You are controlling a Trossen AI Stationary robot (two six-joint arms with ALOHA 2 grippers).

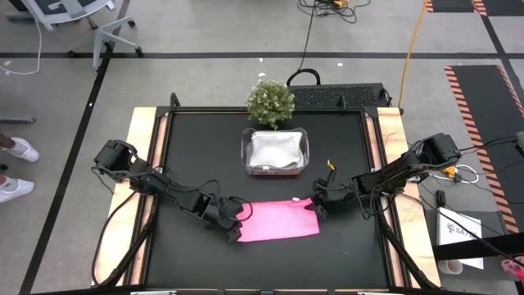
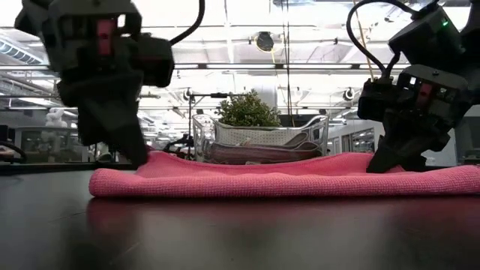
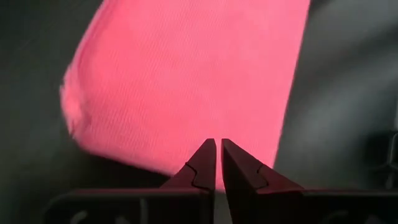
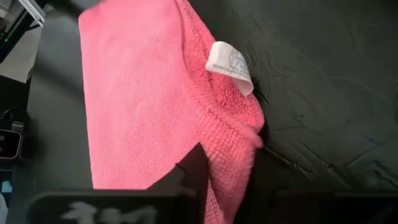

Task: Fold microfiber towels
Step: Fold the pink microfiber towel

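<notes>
From above, the pink towel [image 1: 278,220] lies folded flat on the black table [image 1: 196,147], just in front of the clear tub [image 1: 277,152] that holds a grey towel [image 1: 276,148]. The left gripper [image 1: 235,226] sits at the pink towel's left end; its wrist view shows the fingers [image 3: 202,167] clenched with the cloth edge at their tips. The right gripper [image 1: 318,205] is at the right end, and only its wrist view reveals the fingers [image 4: 193,168] closing on the edge beside a white label [image 4: 230,65].

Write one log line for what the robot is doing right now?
left pincer: shut on pink towel edge | right pincer: closing on its opposite edge | towel: on table
</notes>
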